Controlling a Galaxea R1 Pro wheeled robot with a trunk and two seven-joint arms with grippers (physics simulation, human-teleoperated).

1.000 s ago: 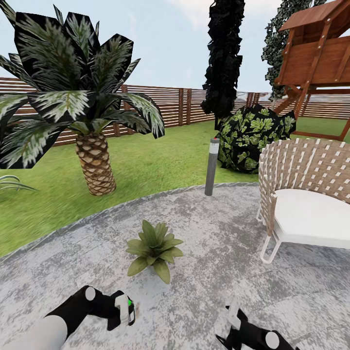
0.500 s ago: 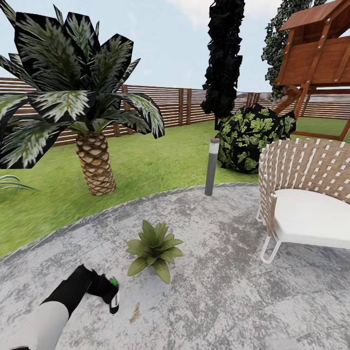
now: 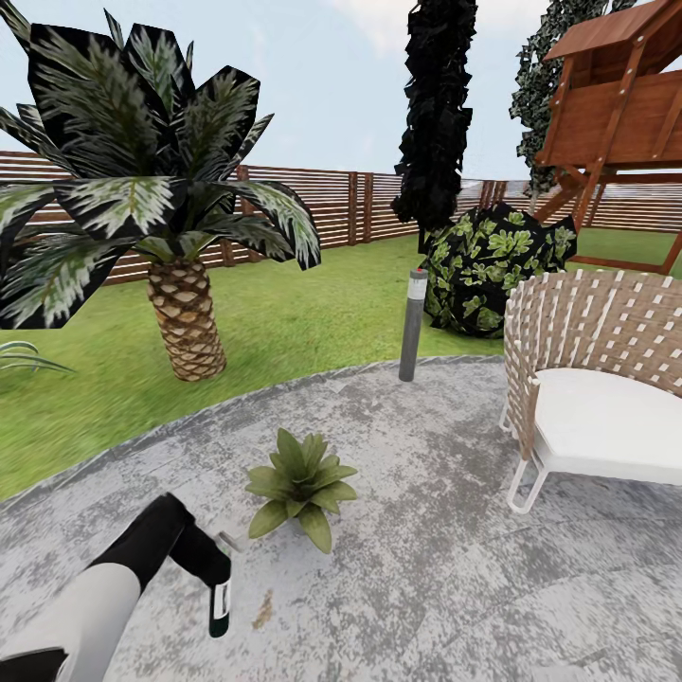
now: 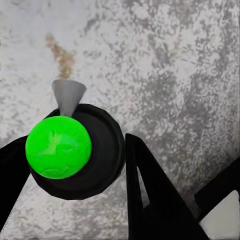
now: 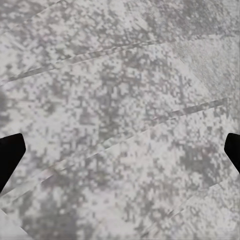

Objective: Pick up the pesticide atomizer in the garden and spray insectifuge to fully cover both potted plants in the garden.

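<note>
Pickup's done: my left gripper [image 3: 214, 578] is clamped round the pesticide atomizer [image 3: 220, 607], held low just beside the nearest potted plant [image 3: 301, 485] on the patio [image 3: 455, 568], my right gripper [image 5: 120, 150] hanging spread and empty (spray already visible, but covering both plants remains).

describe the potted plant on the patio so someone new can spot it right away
Start at the round grey speckled stone patio, ringed by lawn. The potted plant sits near its middle, between the tall palm and the wicker chair. It is a low rosette of broad, pointed, plain green leaves, far smaller than the palm.
</note>
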